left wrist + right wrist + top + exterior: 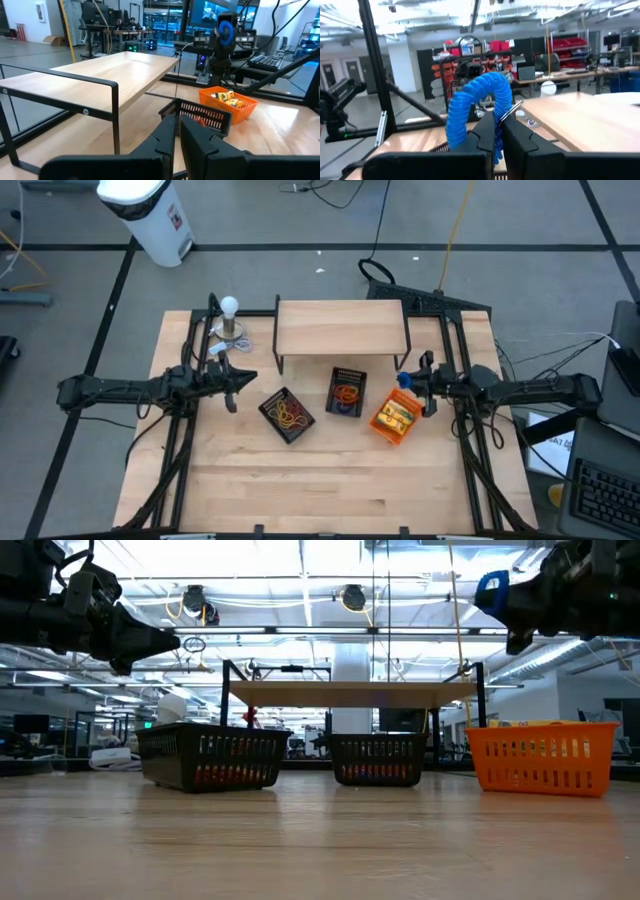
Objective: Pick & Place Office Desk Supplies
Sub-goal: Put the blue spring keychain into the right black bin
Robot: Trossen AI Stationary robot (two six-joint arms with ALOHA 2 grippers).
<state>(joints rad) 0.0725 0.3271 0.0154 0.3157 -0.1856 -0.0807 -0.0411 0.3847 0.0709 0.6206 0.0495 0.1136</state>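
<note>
My right gripper [412, 383] hangs at the table's right, above the orange tray [395, 420], and is shut on a blue spiral coil loop [477, 95] with a metal ring [513, 109]. Yellow packets [398, 415] lie in that tray. Two black mesh trays [287, 415] [347, 392] hold red, orange and tan rubber bands [290, 414]. Above the table's left side, my left gripper [236, 385] is shut with nothing in it; it points toward the trays [177, 127]. My right gripper pinches the blue coil's lower part [466, 134] between its two fingers. The fingers reach in about level from the table's right side. The loop arches up over the fingertips, lifted clear of the table and the trays.
A low wooden shelf on black legs [340, 327] stands at the back middle, behind the trays. A white ball on a small stand [230, 308] sits at the back left, close to my left arm. Bare wood lies toward the near edge [320, 490].
</note>
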